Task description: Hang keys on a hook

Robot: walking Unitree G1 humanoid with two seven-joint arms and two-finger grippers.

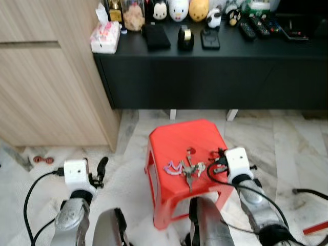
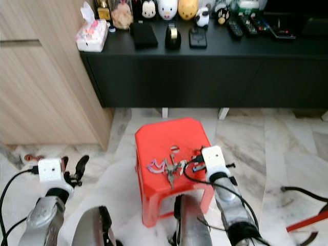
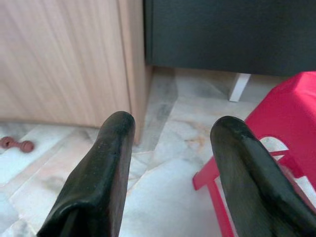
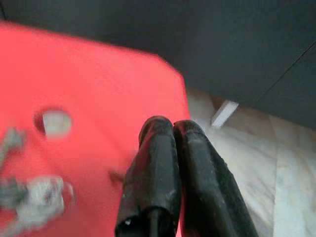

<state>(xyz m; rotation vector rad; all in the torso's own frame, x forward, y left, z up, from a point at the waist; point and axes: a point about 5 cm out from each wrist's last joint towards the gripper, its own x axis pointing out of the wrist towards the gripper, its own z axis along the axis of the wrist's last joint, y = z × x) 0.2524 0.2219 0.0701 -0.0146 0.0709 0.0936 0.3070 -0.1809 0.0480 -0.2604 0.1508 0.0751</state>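
Left gripper (image 1: 102,166) is idling lower left with fingers spread, nothing between them. The keys (image 1: 185,168) are lying mid-frame on the red stool (image 1: 174,137), a light, floppy, jangly bunch, so I'd be pinching the ring. Right gripper (image 1: 217,160) is hovering just right of them, fingers pressed together on nothing.

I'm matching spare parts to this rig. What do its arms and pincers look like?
Both arms are silver metal with rounded segments. At each wrist sits a white, boxy module with small dark dots. The left pincer and right pincer each have two long black fingers with rounded, matte tips. Black cables loop from each wrist down along the arm.
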